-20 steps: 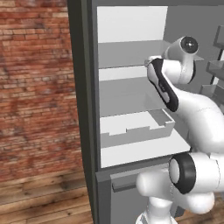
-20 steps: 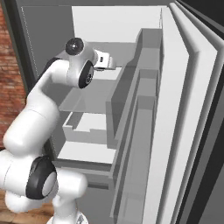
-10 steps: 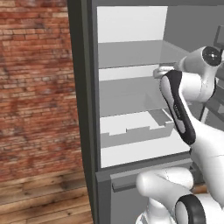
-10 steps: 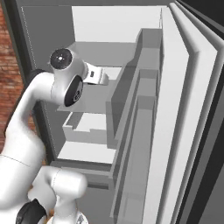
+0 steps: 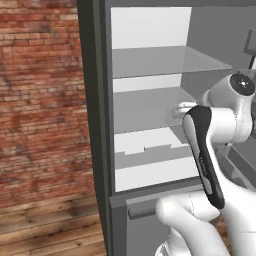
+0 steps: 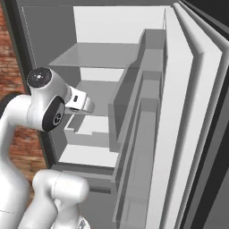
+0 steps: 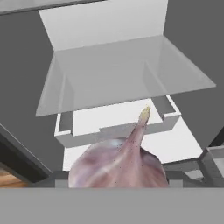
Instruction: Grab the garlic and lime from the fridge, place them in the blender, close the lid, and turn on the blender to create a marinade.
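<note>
The garlic (image 7: 118,164), a pinkish-white bulb with a pale pointed stem, sits very close to the hand camera, between the fingers of my gripper (image 7: 119,186). The fingertips themselves show on either side of it. The gripper (image 5: 180,109) is at the open front of the fridge (image 5: 95,125), level with the middle shelf (image 5: 145,105). In the right base view the hand (image 6: 84,103) hangs in front of that shelf (image 6: 96,91). The blender and the lid are out of view.
A pale drawer box (image 5: 150,150) (image 6: 87,132) (image 7: 116,127) lies below the middle shelf. The open fridge door with its grey racks (image 6: 143,134) stands to the right. A brick wall (image 5: 40,100) and a wooden floor (image 5: 50,230) are on the left.
The hand has come down and back out from the upper shelf level to the middle shelf's front, with the garlic in it. The elbow swung to the right in the left base view.
</note>
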### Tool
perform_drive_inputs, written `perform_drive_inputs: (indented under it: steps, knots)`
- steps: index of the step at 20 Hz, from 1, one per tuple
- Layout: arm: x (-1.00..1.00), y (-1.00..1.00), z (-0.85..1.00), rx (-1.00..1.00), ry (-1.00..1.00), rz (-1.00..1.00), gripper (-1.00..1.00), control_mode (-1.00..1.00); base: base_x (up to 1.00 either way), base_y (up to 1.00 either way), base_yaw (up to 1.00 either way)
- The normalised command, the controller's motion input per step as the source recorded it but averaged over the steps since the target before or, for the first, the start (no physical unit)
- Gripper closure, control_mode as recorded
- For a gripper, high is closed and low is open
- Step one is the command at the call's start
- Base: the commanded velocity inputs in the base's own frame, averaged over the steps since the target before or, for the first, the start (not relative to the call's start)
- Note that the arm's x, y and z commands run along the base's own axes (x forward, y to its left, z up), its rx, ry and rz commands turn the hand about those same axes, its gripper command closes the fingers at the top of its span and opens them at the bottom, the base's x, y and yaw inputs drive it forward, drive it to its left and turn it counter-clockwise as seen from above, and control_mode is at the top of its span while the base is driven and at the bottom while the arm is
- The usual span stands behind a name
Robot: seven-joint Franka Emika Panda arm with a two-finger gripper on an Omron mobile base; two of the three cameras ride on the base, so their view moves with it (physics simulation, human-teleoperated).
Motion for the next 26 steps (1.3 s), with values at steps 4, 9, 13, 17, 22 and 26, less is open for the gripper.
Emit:
perform_drive_inputs:
  steps: [4, 9, 13, 17, 22, 26]
  knots:
    - [-0.3, 0.36, -0.49, 0.0, 0.26, 0.01, 1.0, -1.0, 0.0, 0.0, 0.0]
    - [-0.54, 0.33, -0.46, 0.0, 0.14, 0.01, 1.0, -1.0, 0.0, 0.0, 0.0]
    - [-0.23, 0.11, -0.09, 0.0, 0.0, 0.0, 1.0, 1.0, -0.75, 0.28, -0.03]
    - [0.0, 0.0, 0.0, 0.0, 0.0, 0.0, 1.0, 1.0, -1.0, 0.48, -0.24]
    - [0.0, 0.0, 0.0, 0.0, 0.0, 0.0, 1.0, 1.0, -1.0, 0.54, -0.49]
    - [0.0, 0.0, 0.0, 0.0, 0.0, 0.0, 1.0, 1.0, -1.0, 0.51, -0.67]
